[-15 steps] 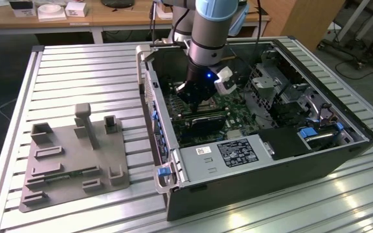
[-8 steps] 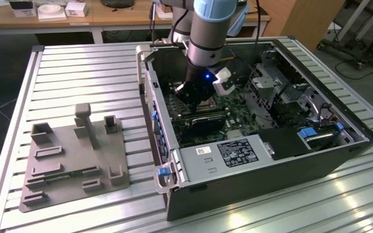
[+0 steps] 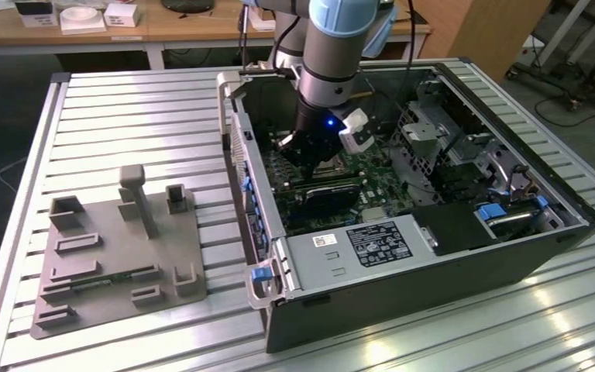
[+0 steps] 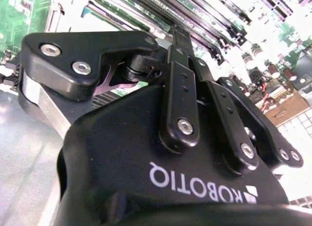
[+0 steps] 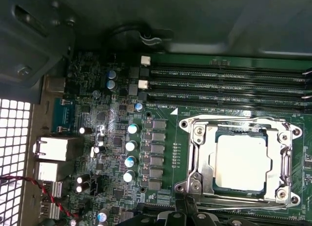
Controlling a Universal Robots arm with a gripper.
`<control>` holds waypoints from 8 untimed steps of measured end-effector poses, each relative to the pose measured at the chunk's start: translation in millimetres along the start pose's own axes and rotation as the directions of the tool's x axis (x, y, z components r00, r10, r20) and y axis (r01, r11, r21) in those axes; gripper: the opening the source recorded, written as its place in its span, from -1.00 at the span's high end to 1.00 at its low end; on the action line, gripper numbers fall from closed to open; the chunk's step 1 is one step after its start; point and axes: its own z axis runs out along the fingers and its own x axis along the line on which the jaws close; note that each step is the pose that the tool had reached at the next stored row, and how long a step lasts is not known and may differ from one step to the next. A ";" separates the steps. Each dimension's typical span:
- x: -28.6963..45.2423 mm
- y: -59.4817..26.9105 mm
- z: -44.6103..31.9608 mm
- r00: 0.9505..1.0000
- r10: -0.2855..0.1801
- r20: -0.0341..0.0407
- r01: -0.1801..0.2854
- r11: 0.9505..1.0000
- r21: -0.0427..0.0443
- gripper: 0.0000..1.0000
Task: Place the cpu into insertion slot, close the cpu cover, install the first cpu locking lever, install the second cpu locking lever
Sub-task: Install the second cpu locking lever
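The cpu point(image 5: 242, 162) lies flat in the slot point(image 5: 220, 138) on the green board point(image 5: 165, 114), inside the open case point(image 3: 504, 256) on the slatted table point(image 3: 132, 116). The cover point(image 5: 195, 153) is closed down around it. The gripper point(image 5: 187, 206) sits at the cover's edge with its fingers drawn narrow; whether they pinch anything, I cannot tell.
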 end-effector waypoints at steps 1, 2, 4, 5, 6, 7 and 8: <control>0.0 0.2 0.1 1.000 0.000 0.000 0.000 1.000 -0.002 0.80; 0.0 0.3 0.0 1.000 0.000 0.000 0.000 1.000 -0.003 0.80; -0.1 0.8 0.0 1.000 0.000 0.000 0.000 1.000 -0.006 0.80; -0.1 1.0 0.0 1.000 0.000 0.000 0.000 1.000 -0.007 0.80; -0.1 1.2 0.0 1.000 0.000 0.000 0.000 1.000 -0.009 0.80; -0.1 1.4 0.1 1.000 0.000 0.001 0.000 1.000 -0.010 0.80; -0.1 1.6 0.1 1.000 0.000 0.001 0.000 1.000 -0.012 0.80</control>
